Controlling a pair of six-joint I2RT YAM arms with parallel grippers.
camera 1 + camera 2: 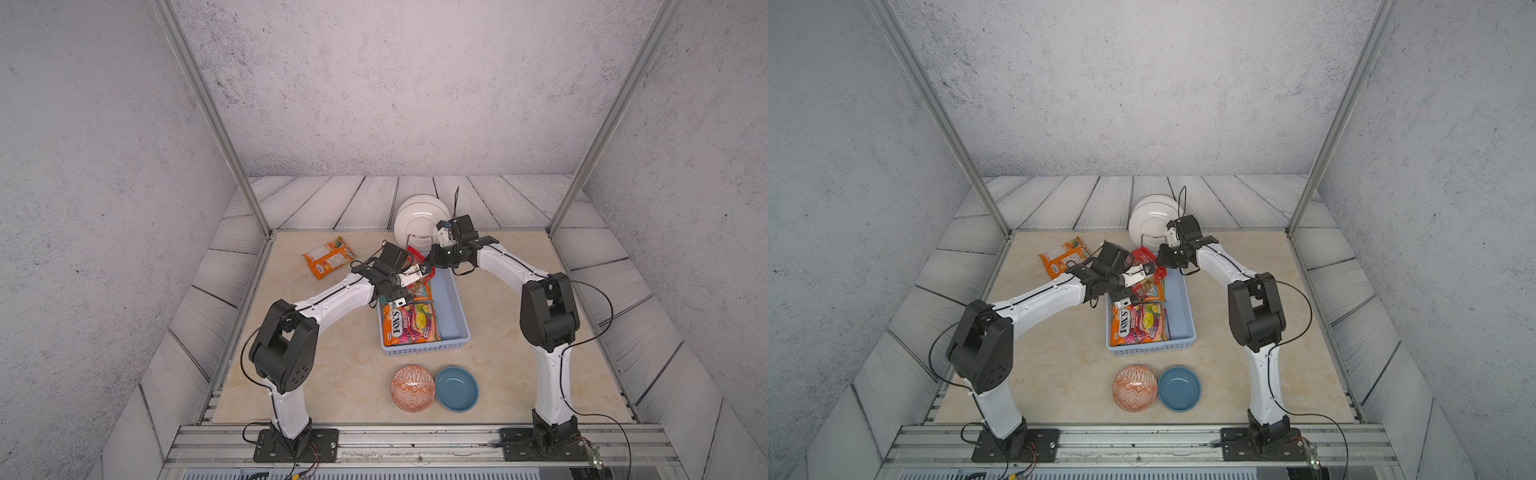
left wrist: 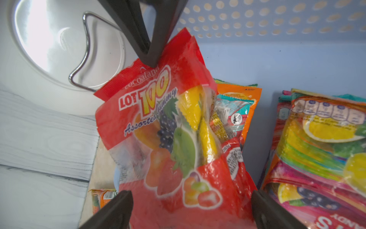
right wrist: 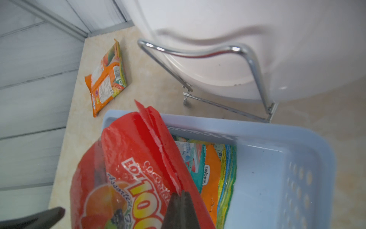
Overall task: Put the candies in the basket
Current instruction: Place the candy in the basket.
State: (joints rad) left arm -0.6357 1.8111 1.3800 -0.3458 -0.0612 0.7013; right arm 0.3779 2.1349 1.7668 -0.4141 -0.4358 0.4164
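Well, in both top views the red bag (image 1: 1144, 255) stands up over the far left corner of the basket (image 1: 451, 307). A FOX'S bag (image 1: 411, 324) lies flat inside the basket. One orange bag (image 1: 328, 257) lies on the table (image 1: 332, 374), well apart from the basket, beyond that same corner.

From the left wrist view, the left gripper (image 2: 190, 210) has its jaws spread wide on both sides of the red bag's lower part. Whether they touch it I cannot tell.

From the right wrist view, the right gripper (image 3: 181, 210) is pressed together on the crimped top seal.

I judge this bag to be light, soft and slippery. The flat seal seems to me the safest place to hold it.
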